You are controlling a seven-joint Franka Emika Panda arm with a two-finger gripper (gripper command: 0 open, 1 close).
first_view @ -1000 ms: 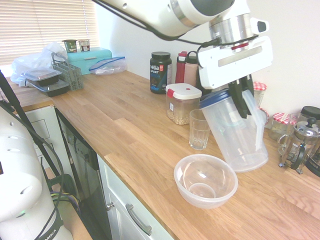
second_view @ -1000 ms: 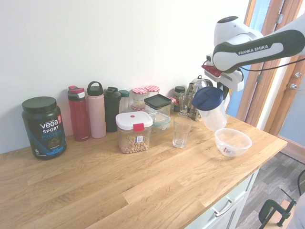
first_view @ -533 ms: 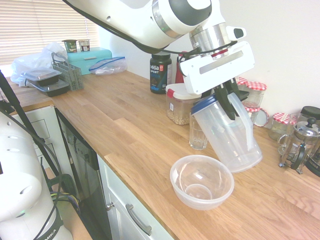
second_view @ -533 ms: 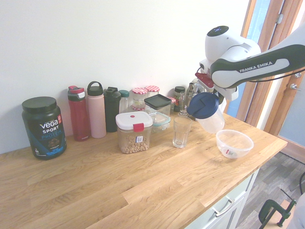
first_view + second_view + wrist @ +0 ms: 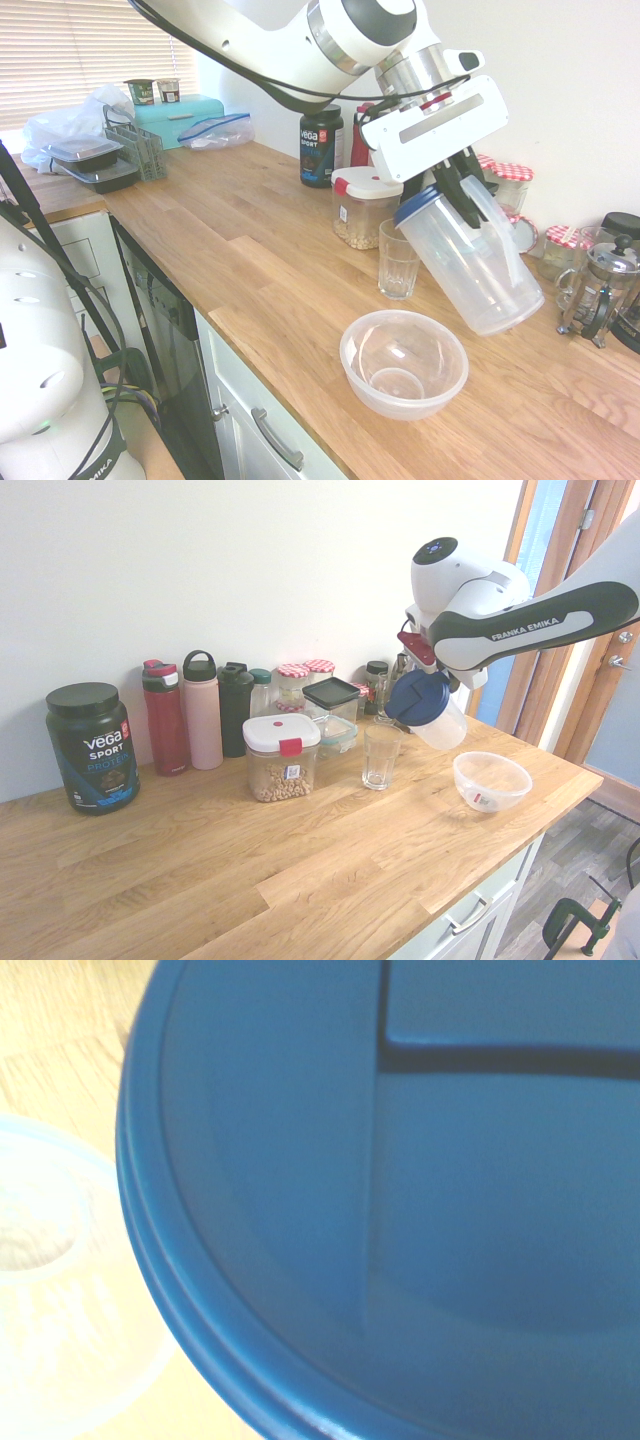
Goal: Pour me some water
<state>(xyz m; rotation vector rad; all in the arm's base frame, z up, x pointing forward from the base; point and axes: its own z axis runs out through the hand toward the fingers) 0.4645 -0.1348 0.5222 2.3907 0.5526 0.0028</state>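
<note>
My gripper (image 5: 460,190) is shut on the handle of a clear plastic pitcher (image 5: 470,262) with a blue lid (image 5: 418,696). The pitcher hangs above the counter, tilted steeply, its lid end high and tipped toward the empty drinking glass (image 5: 398,260), its base lower to the right. I see no water running from it. In the second exterior view the pitcher (image 5: 442,725) sits just right of and above the glass (image 5: 381,757). The blue lid (image 5: 400,1210) fills the wrist view.
A clear plastic bowl (image 5: 403,362) stands near the counter's front edge, below the pitcher. A white-lidded container of grains (image 5: 365,206), a black protein tub (image 5: 321,143), bottles (image 5: 200,710), jars and a French press (image 5: 598,290) line the wall.
The arm has carried the pitcher toward the glass and tipped it further, its base rising. The grip has stayed shut.
</note>
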